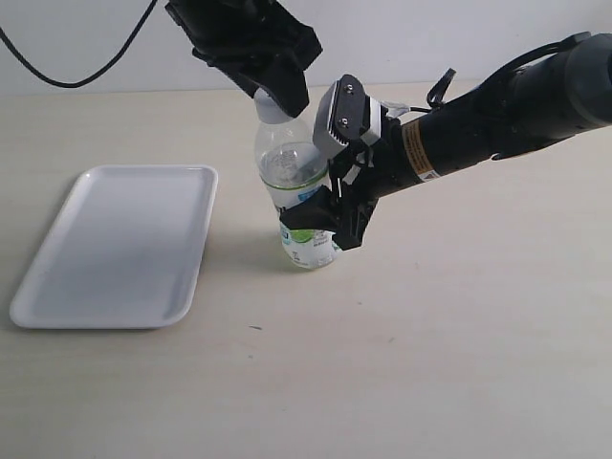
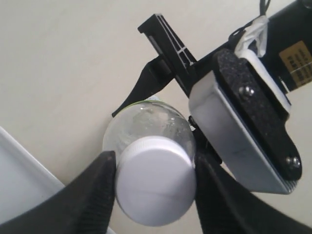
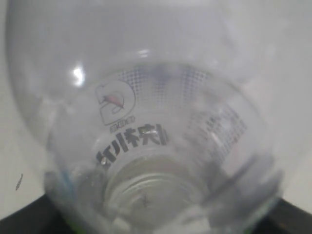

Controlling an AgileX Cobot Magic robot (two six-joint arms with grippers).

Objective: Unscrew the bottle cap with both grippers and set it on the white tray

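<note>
The desk (image 1: 430, 363) carries everything. The white tray (image 1: 115, 244) lies flat toward its left edge, with nothing on it. The bottle (image 1: 287, 172) stands upright near the middle of the desk, closer to the far edge, just beside the tray's right long rim but apart from it.

My right gripper (image 1: 320, 222) is clamped round the bottle's lower half, at the label. That wall is thin clear plastic, so I judge that too hard a squeeze would buckle it. Too light a squeeze would let the whole bottle spin with the cap instead of the thread giving way.

My left gripper (image 1: 282, 96) comes down over the neck. Its fingers (image 2: 92, 190) flank the bottle cap (image 2: 156, 185), one on each side. They look to be at its rim, but I cannot tell whether they are truly pressing yet. The cap sits on the neck, not yet off.

The cap is short and smooth, so a high or off-centre pinch could slip round it. A sideways pull while twisting could tilt the bottle in my right jaws. Once the cap is free, a weak hold could drop it on the desk short of the tray.
</note>
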